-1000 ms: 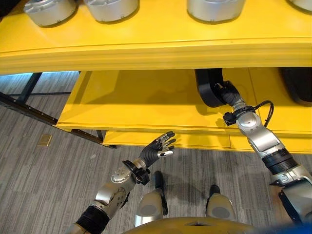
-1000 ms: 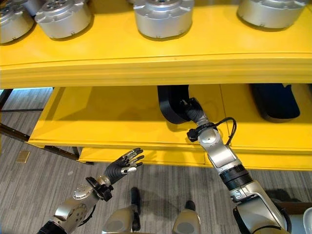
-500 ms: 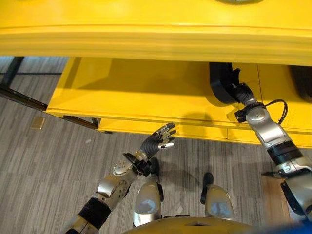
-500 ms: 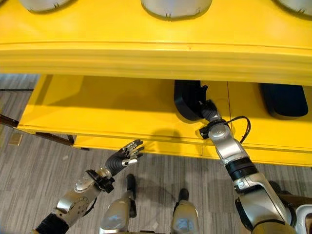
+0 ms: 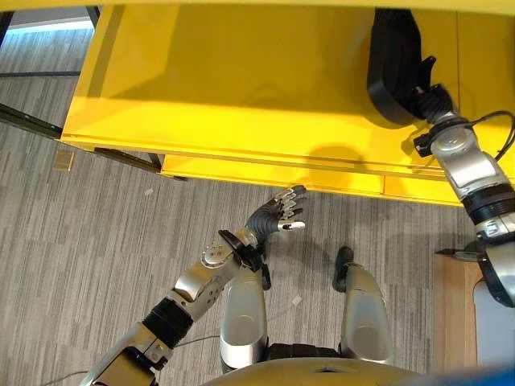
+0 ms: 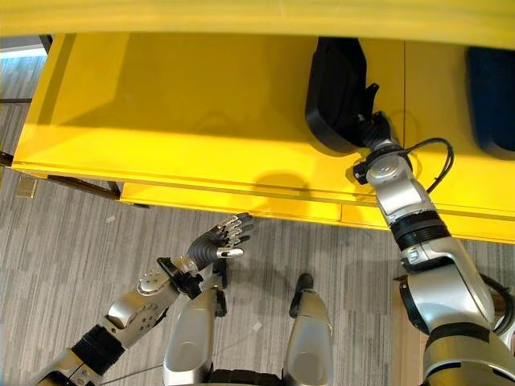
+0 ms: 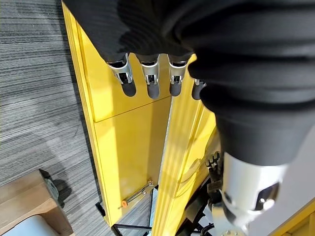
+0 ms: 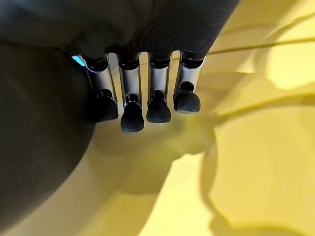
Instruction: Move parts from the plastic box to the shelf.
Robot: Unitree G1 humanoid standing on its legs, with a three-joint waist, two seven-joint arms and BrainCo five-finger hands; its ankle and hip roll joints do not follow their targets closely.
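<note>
Reaching under the yellow shelf [image 5: 241, 96], right hand [image 8: 147, 93] fingers closed on black part [image 5: 392, 68], top cut off, left hand [image 5: 282, 213] spread, empty.

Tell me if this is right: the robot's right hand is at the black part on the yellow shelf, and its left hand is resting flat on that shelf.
Not quite. The right hand is at the black part on the yellow shelf, but the left hand is not resting on it. The left eye view shows it held in the air above the grey floor, in front of the shelf's edge, fingers open.
</note>
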